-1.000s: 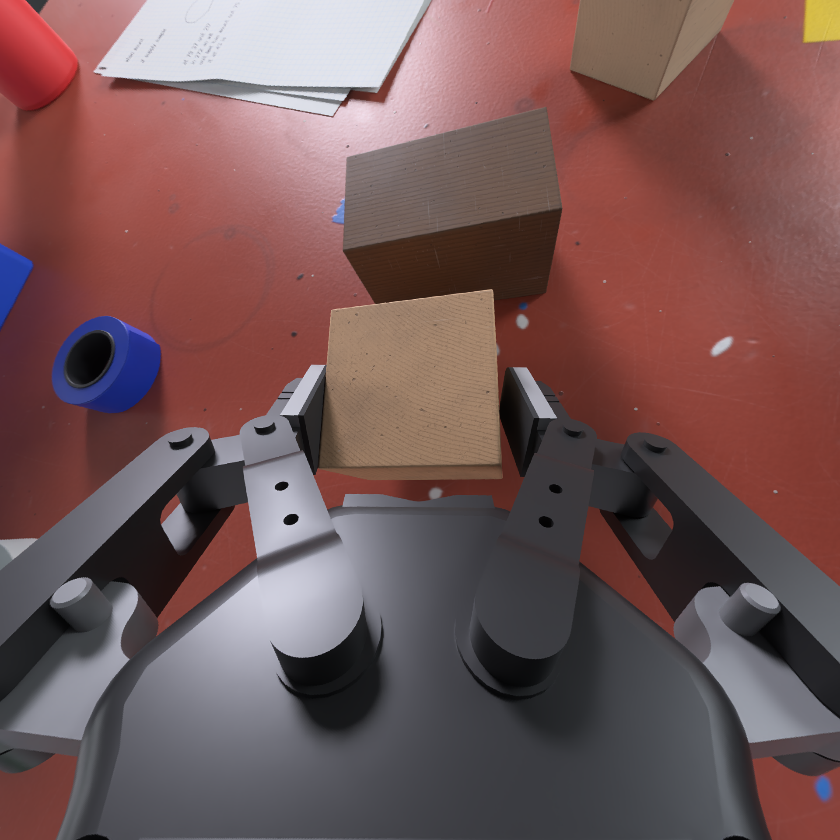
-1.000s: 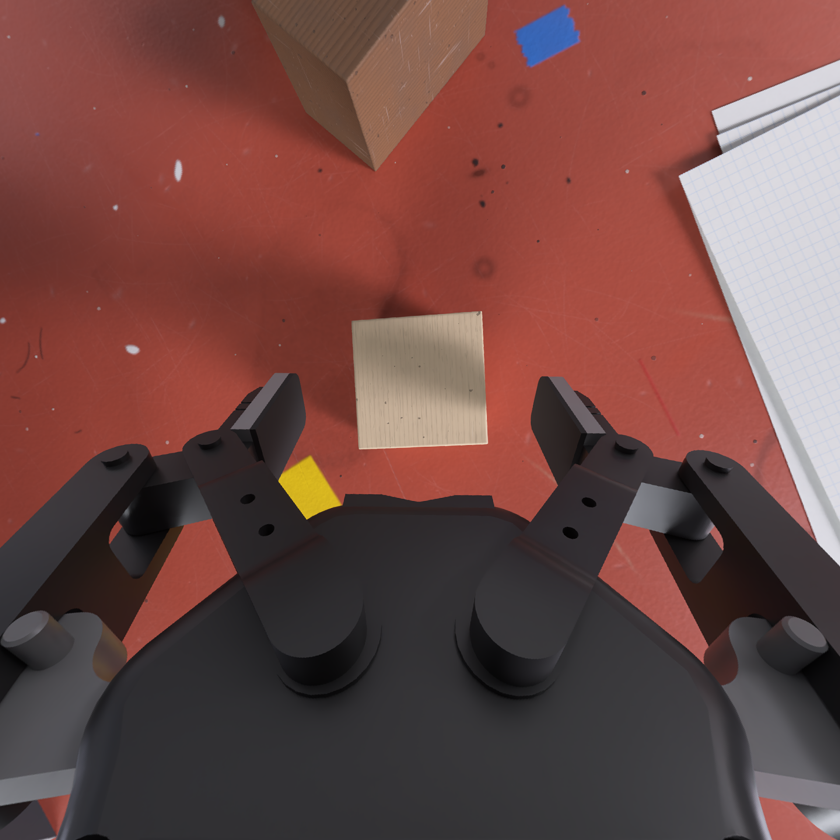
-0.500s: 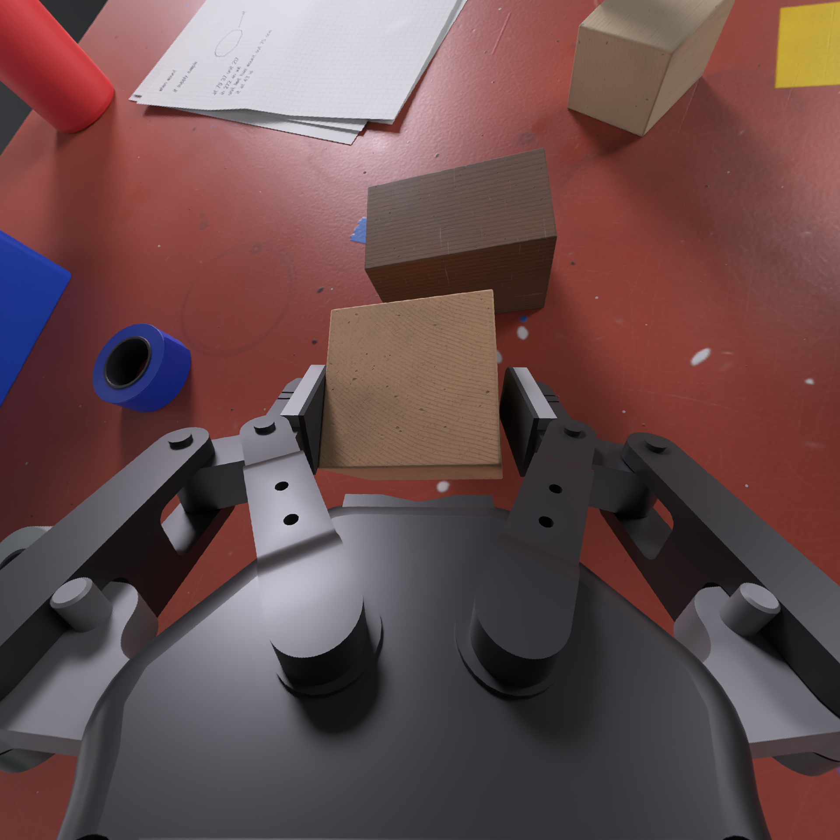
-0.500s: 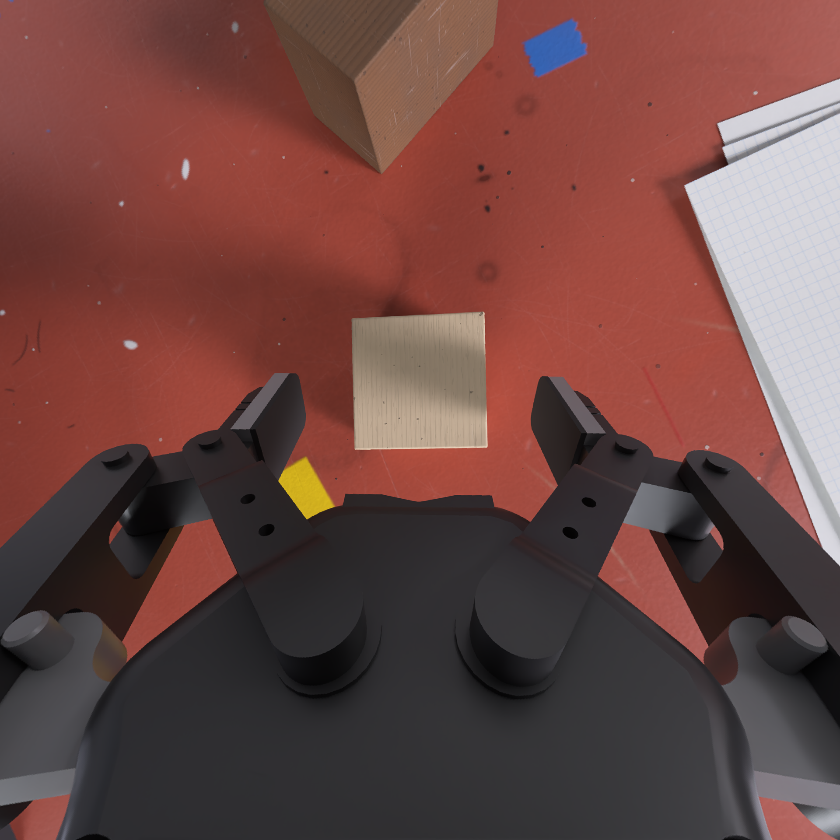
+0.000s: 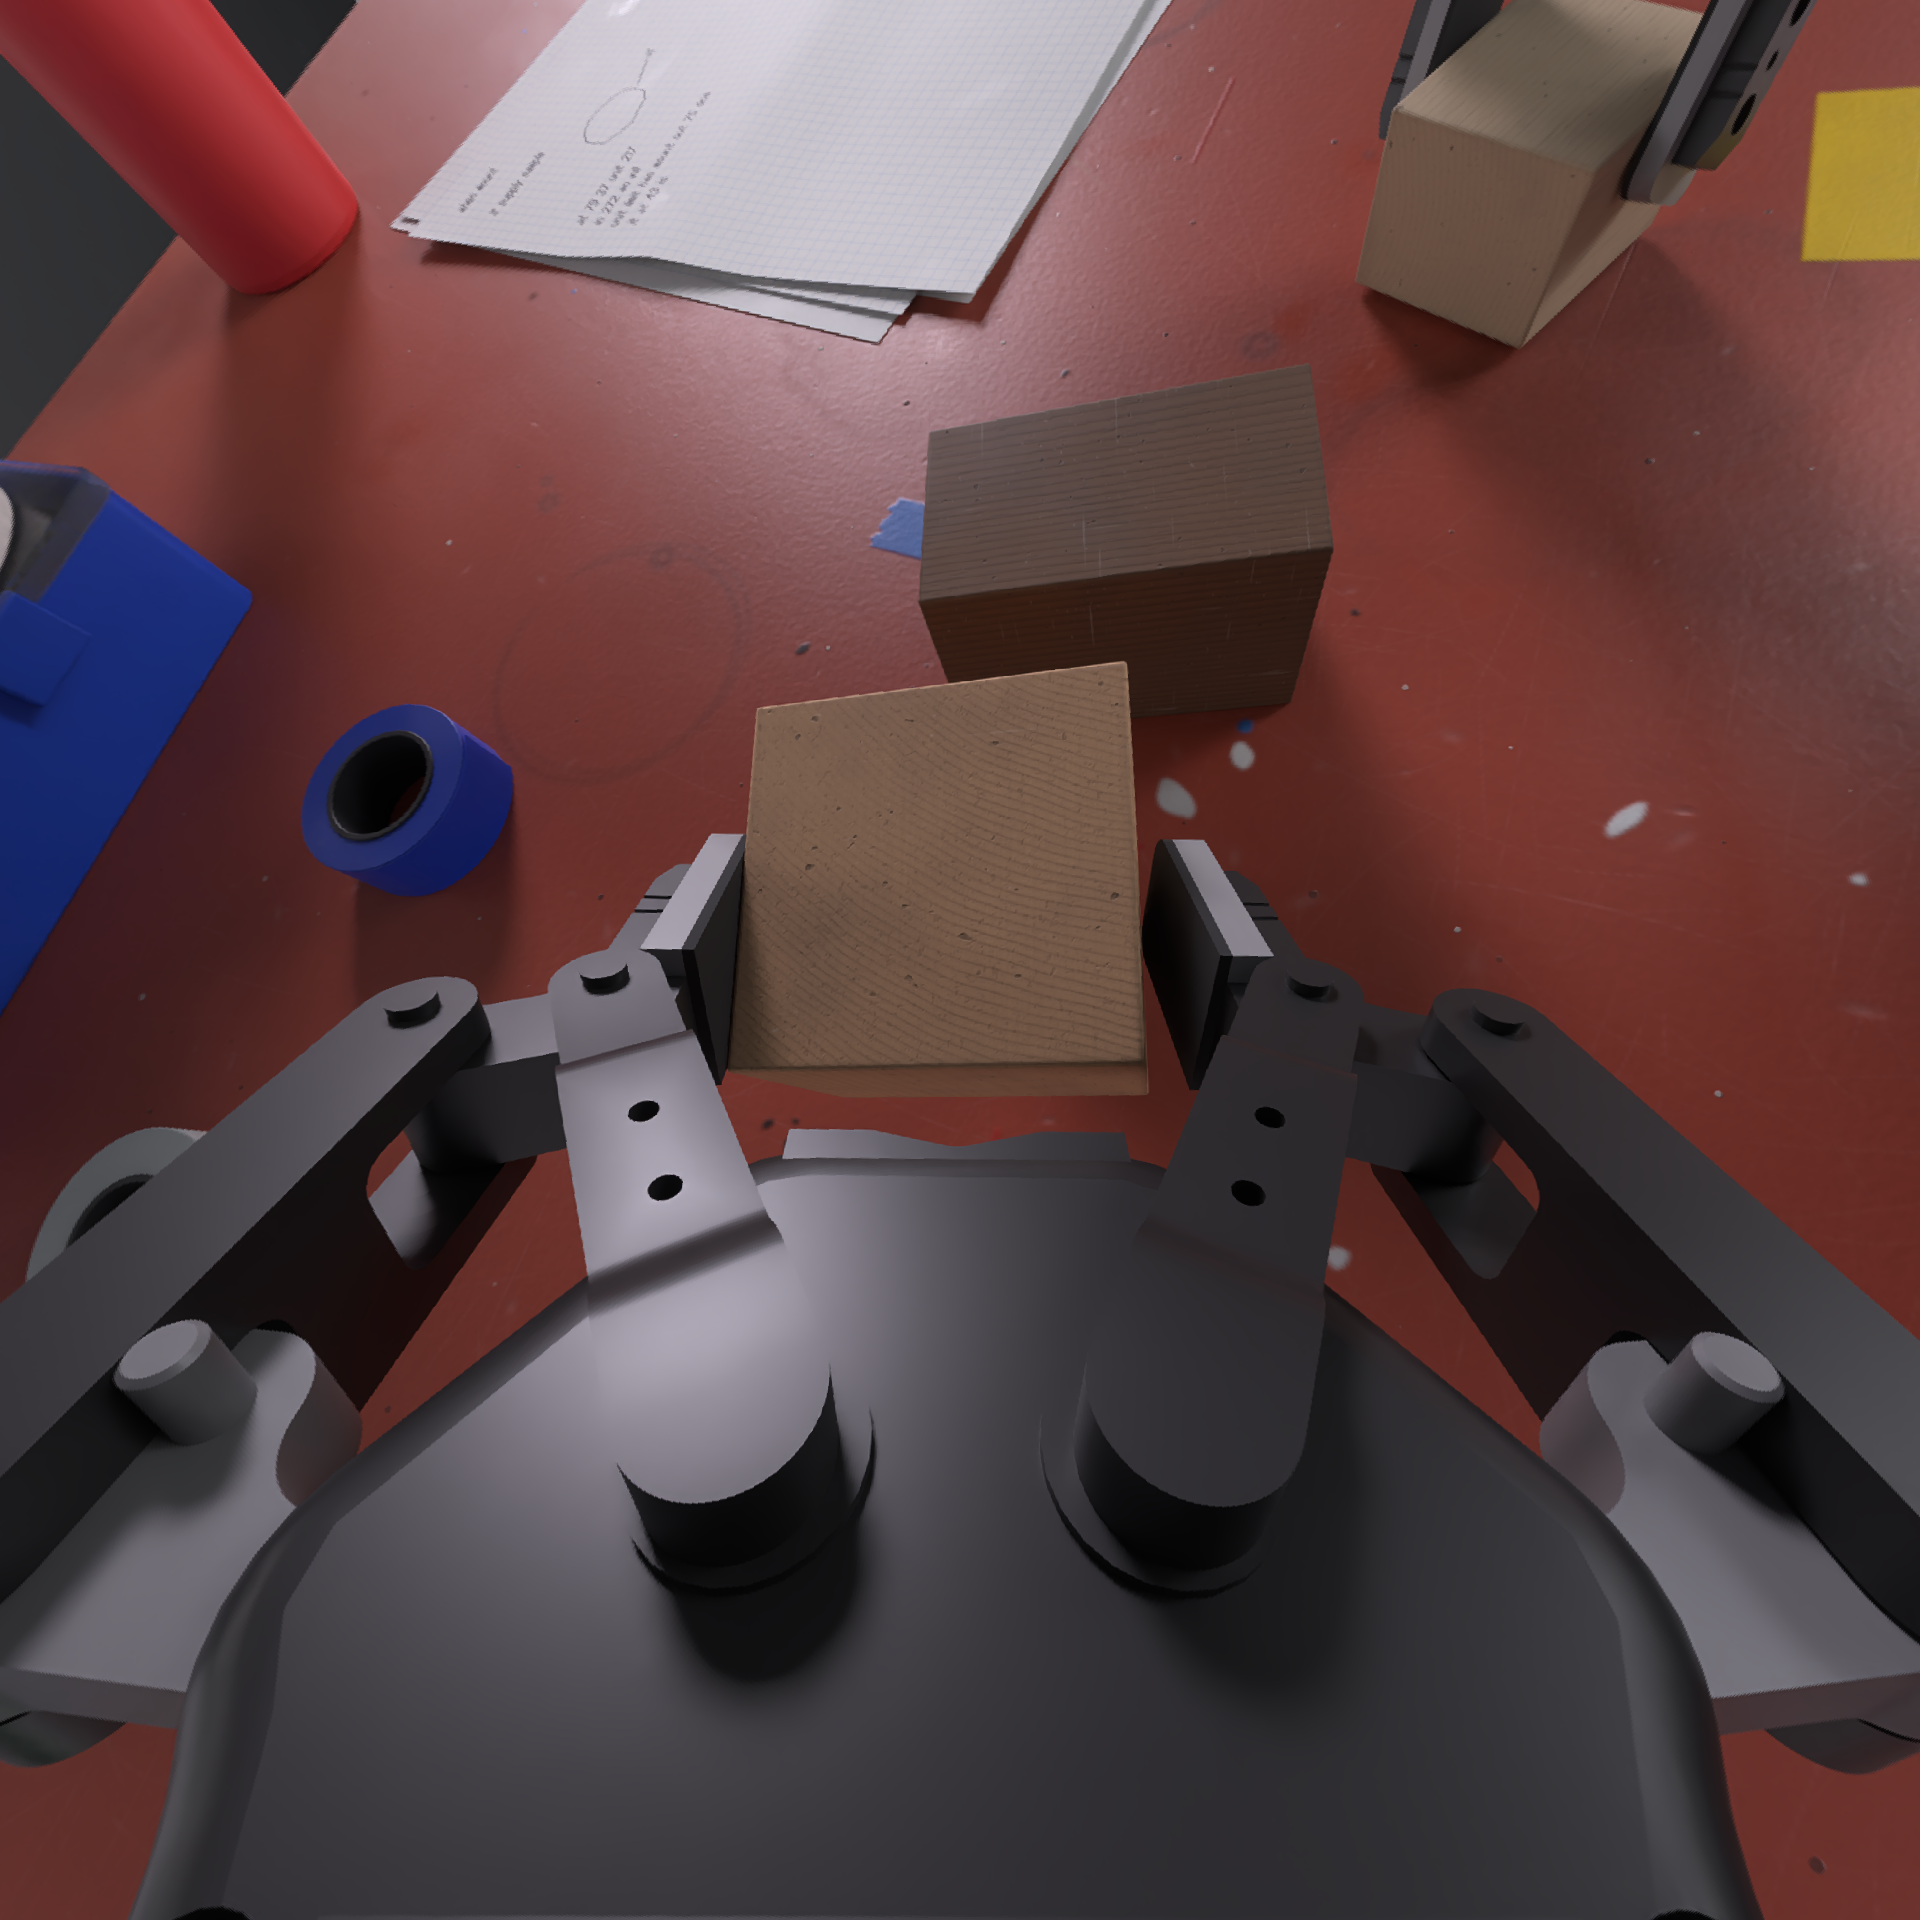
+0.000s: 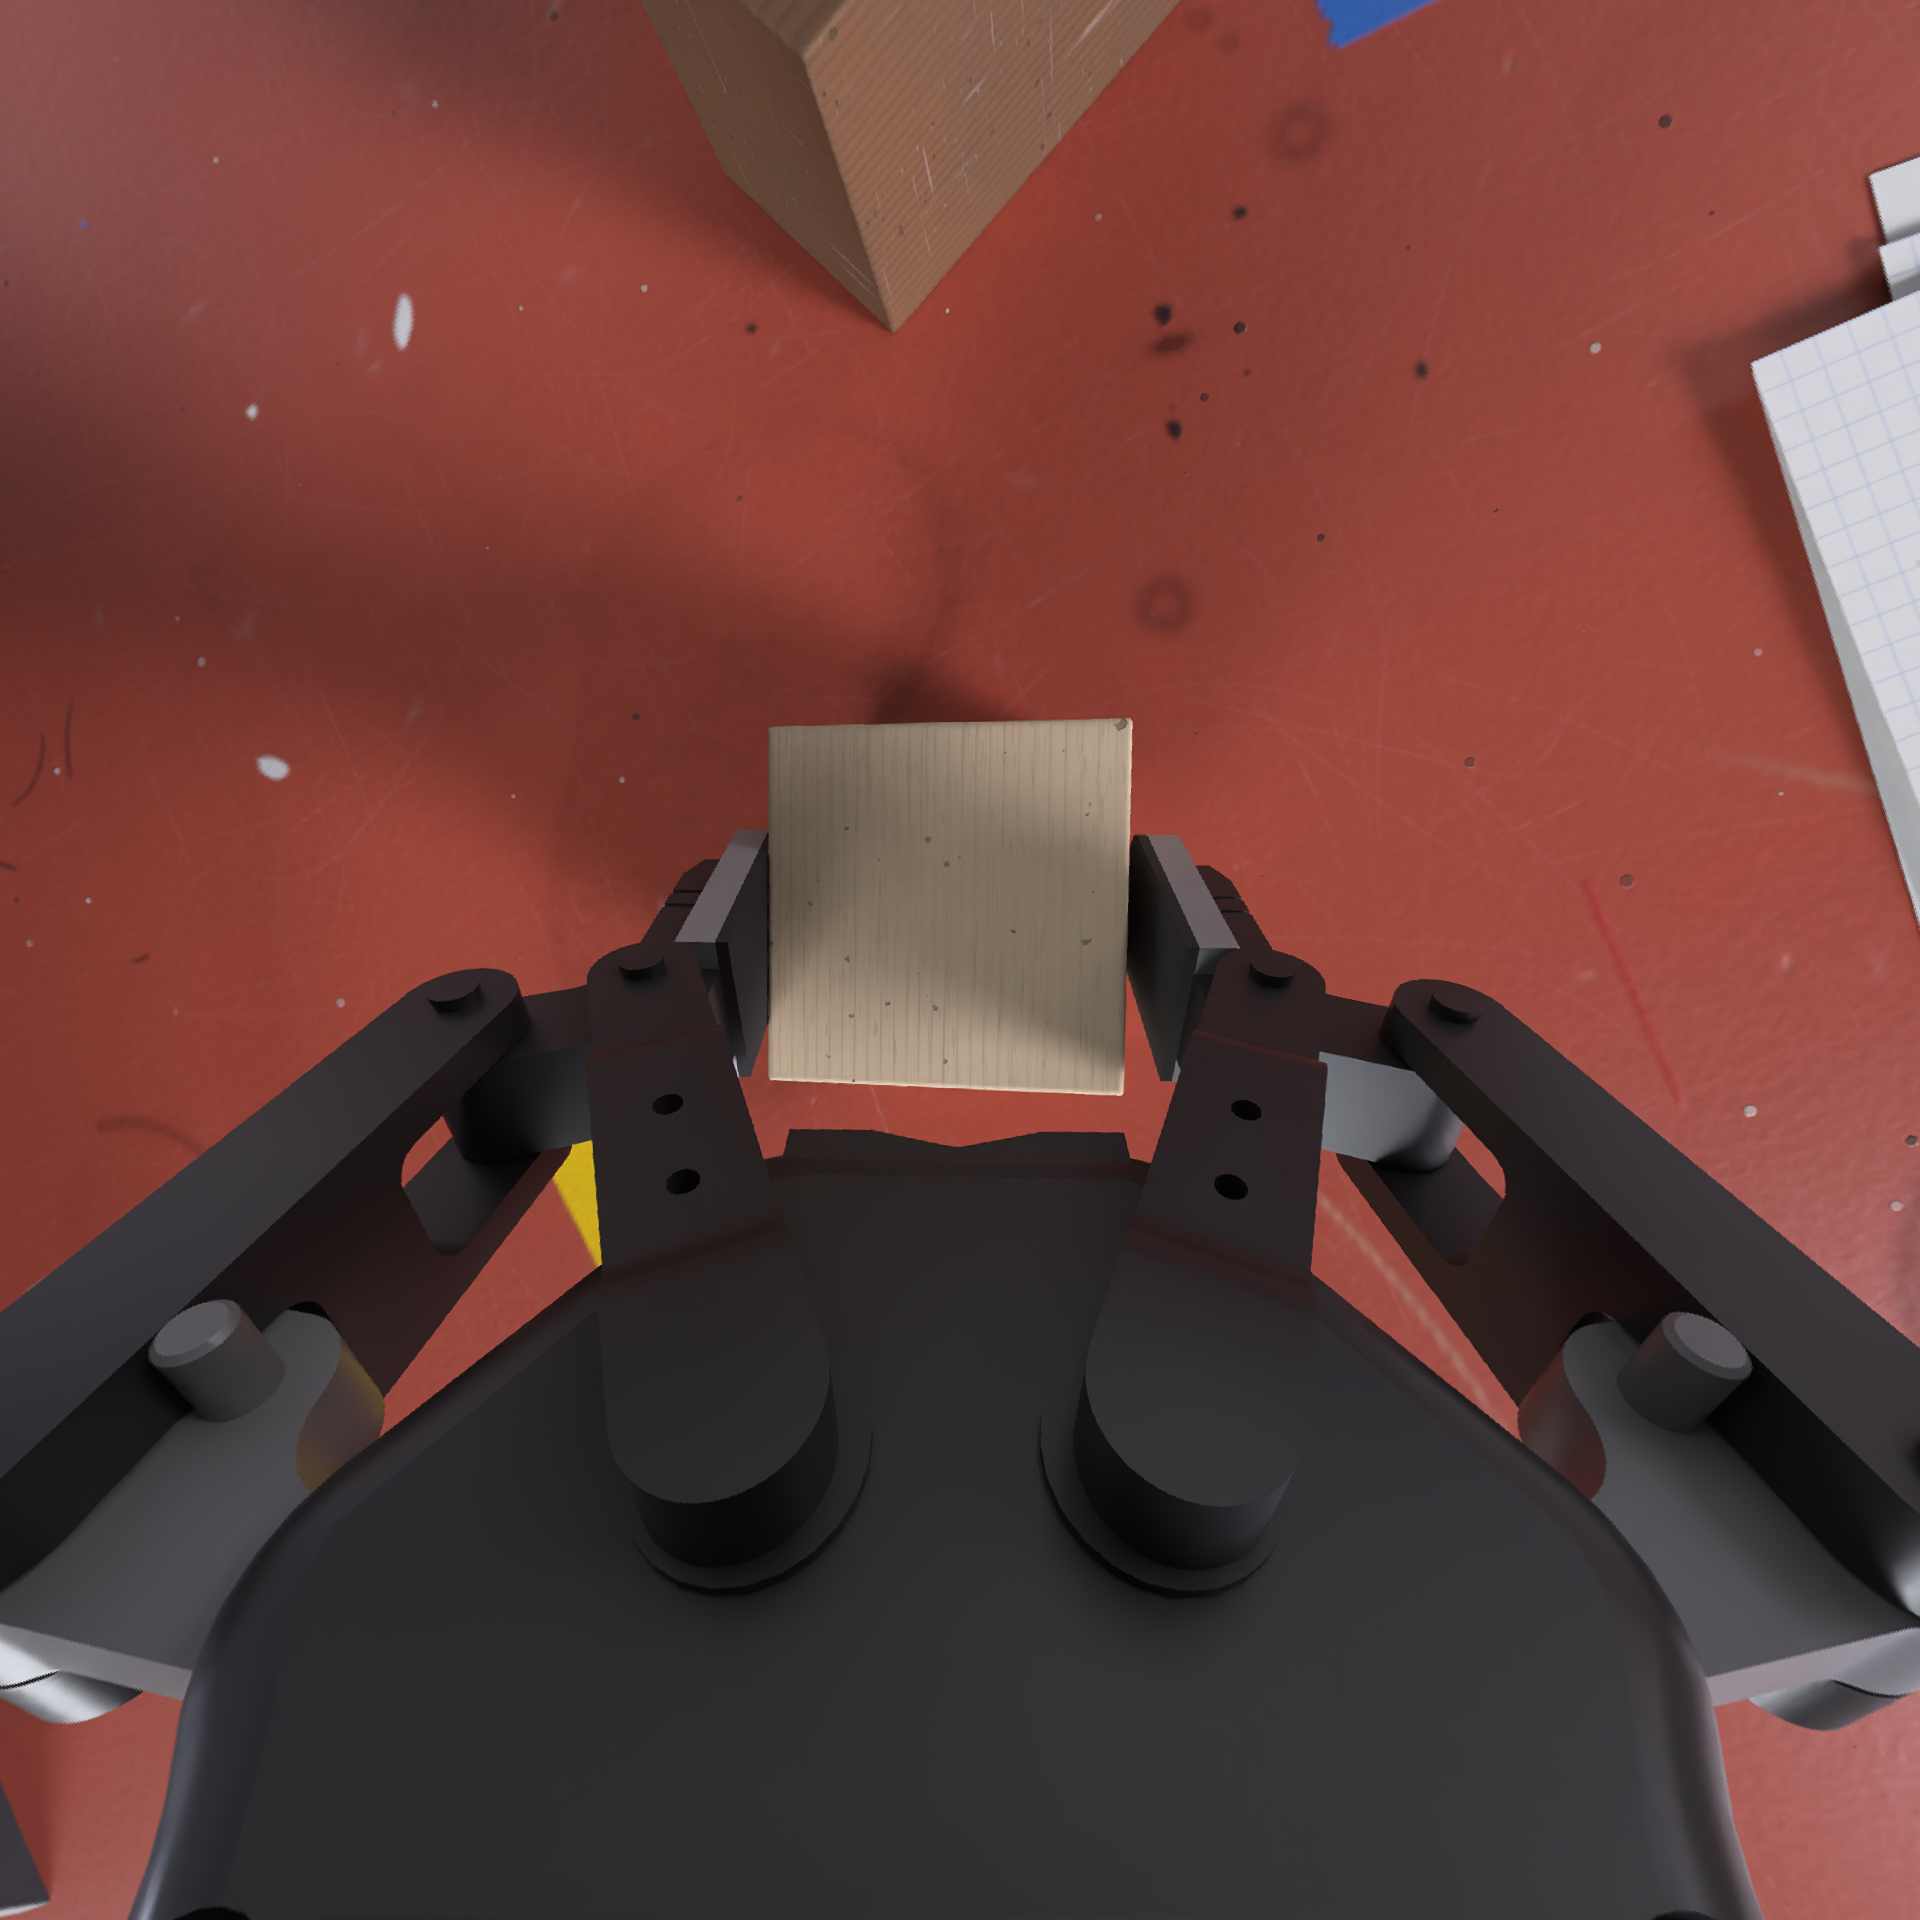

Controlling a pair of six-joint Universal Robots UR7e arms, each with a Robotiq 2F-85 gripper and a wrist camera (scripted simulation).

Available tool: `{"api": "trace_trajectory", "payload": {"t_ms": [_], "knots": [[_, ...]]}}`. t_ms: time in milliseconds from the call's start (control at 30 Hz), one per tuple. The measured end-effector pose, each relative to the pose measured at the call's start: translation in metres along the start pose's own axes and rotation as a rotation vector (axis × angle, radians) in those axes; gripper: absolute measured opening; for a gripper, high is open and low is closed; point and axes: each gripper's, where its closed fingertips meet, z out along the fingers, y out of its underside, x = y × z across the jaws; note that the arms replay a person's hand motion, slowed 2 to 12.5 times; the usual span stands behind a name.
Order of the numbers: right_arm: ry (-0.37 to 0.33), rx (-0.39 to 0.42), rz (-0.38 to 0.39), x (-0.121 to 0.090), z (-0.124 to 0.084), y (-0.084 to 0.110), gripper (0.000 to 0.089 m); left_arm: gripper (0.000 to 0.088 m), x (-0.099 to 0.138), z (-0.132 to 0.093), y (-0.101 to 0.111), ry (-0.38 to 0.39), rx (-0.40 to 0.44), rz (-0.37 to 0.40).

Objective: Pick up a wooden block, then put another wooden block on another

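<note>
Item 1, tan square wooden block (image 5: pixel 940 883), clamped aloft in my left gripper (image 5: pixel 940 961); item 2, pale square wooden block (image 6: pixel 948 906), on the red tabletop (image 6: pixel 1403 644), newly pinched by my right gripper (image 6: pixel 948 961), previously spread, so lifting toward the dark brown wooden block (image 5: pixel 1127 540) comes next.

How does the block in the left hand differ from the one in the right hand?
The tan block in the left hand is a warmer, orange-brown; the pale block in the right hand is lighter, greyish beige. The tan block hangs above the table; the pale block looks grounded. Both look like similar cubes, gripped on opposite sides.
</note>
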Motion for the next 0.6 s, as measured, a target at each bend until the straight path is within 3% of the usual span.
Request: {"api": "trace_trajectory", "payload": {"t_ms": [333,600], "knots": [[0.021,0.028,0.016,-0.01,-0.027,-0.008,0.0569,0.0642,-0.011,-0.017,-0.003,-0.035,0.017,-0.003],[0.1,0.151,0.012,-0.019,-0.056,-0.051,0.0569,0.0642,-0.02,-0.031,-0.009,-0.07,0.045,-0.019]]}}
